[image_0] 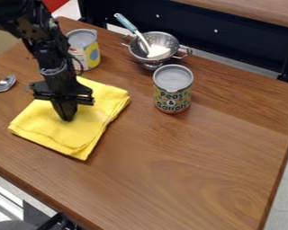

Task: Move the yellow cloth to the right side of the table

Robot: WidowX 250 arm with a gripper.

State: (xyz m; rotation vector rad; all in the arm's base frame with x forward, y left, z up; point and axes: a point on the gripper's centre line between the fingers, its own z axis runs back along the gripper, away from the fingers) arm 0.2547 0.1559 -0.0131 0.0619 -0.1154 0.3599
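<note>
So the yellow cloth (89,128) is lying folded in a fairly flat stack on the left part of the tabletop (200,166), kinda askew, with one corner pointing at the near edge. The claw (67,117) is pointing straight down over the middle of it, fingers closed together, tips right at the fabric. Can't tell if any cloth is pinched in there. Behind the cloth there's a can with a yellow and white label (84,50), and a spoon (5,84) sits off by the left edge. Patterned can (173,90) stands right of the cloth, well apart, just in front of a metal colander (161,41) near the far edge, with a blue-handled utensil (128,23) leaning in it.
</note>
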